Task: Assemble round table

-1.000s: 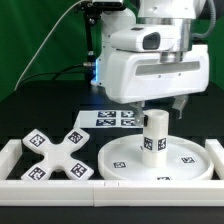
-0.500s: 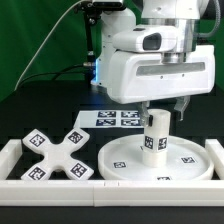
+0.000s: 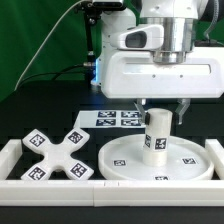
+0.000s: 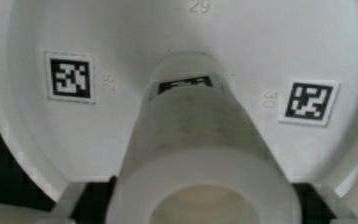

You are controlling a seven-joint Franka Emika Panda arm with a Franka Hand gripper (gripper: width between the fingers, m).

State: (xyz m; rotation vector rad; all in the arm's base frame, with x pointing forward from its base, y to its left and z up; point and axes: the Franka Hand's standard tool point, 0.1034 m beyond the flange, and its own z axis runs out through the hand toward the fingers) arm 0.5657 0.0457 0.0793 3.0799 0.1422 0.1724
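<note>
The short cylindrical leg [image 3: 155,135] stands upright near the middle of the large round disc [image 3: 185,160]. My gripper [image 3: 162,110] comes straight down on the leg's top, a finger on each side, and looks shut on it. In the wrist view the leg [image 4: 202,120] fills the space between the dark fingers, with the gripper [image 4: 202,200] at its top end and the tagged disc [image 4: 123,30] behind it. The X-shaped cross base [image 3: 55,155] lies flat at the exterior view's left, apart from the disc.
The marker board [image 3: 115,118] lies on the black table behind the disc. A white raised rim [image 3: 60,186] runs along the front and up both sides [image 3: 215,150]. A black stand and cables are at the back.
The gripper's hand has turned about its vertical axis above the leg. The leg's tag has shifted slightly toward the exterior view's left. The disc has turned slightly; the cross base has not moved.
</note>
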